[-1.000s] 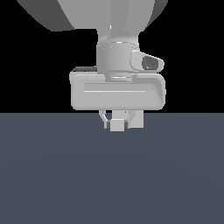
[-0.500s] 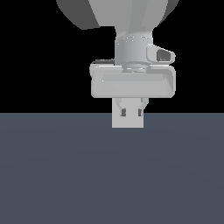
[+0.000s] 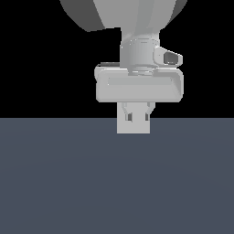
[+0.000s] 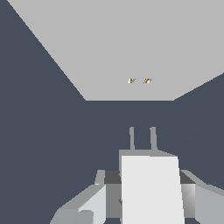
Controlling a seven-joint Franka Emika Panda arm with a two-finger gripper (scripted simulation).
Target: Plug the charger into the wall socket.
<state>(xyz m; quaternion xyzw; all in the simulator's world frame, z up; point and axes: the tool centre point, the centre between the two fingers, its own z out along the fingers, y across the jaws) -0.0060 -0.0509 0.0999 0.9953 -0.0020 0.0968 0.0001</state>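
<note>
Wrist view shows the gripper (image 4: 148, 197) clenched on the charger (image 4: 151, 188), whose two prongs (image 4: 142, 139) point away from the gripper toward the wall socket (image 4: 131, 48). The socket stands ahead of the gripper, apart from the prongs, its two small holes (image 4: 140, 81) roughly in line with them. Picking up appears done; closing the gap above the desk (image 3: 68, 183) and pushing the prongs in remains.
</note>
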